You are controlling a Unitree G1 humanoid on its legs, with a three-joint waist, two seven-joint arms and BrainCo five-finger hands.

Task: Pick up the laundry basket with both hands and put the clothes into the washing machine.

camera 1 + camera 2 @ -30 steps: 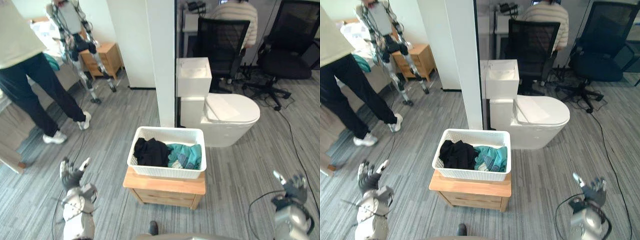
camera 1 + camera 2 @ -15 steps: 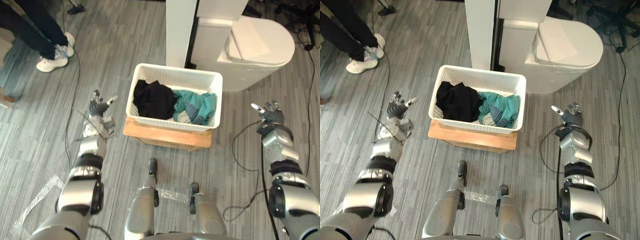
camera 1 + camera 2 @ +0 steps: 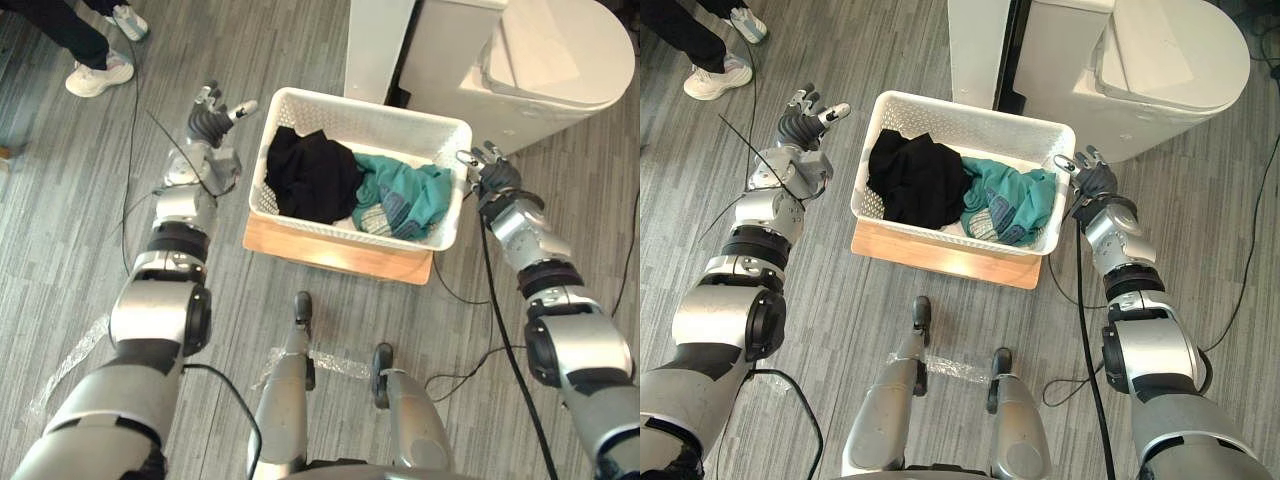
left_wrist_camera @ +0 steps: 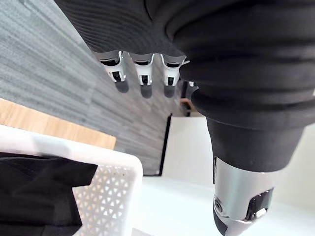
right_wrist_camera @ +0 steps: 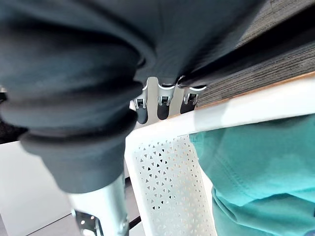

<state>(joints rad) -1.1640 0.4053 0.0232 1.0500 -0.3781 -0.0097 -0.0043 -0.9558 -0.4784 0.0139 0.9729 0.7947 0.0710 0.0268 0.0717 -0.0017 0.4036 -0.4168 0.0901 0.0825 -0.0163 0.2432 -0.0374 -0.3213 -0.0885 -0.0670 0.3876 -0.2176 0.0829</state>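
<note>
A white laundry basket (image 3: pixel 343 229) sits on a low wooden stand (image 3: pixel 330 257) in front of me. Inside lie a black garment (image 3: pixel 312 175) on the left and a teal one (image 3: pixel 402 196) on the right. My left hand (image 3: pixel 212 122) hovers open beside the basket's left end, a short gap away, fingers spread. My right hand (image 3: pixel 491 174) is open and close against the basket's right end by the far corner. In the right wrist view its fingers (image 5: pixel 162 102) are just outside the white rim (image 5: pixel 231 110), with teal cloth (image 5: pixel 251 162) beyond. The left wrist view shows a basket corner (image 4: pixel 115 199).
A white toilet (image 3: pixel 555 55) and a white pillar (image 3: pixel 378 40) stand right behind the basket. A person's shoes (image 3: pixel 98 70) are on the grey plank floor at the far left. Open floor lies on both sides of the stand.
The camera has tilted further down. Both arms have reached forward: the right hand has closed in on the basket's right end, and the left hand has come down beside the left end.
</note>
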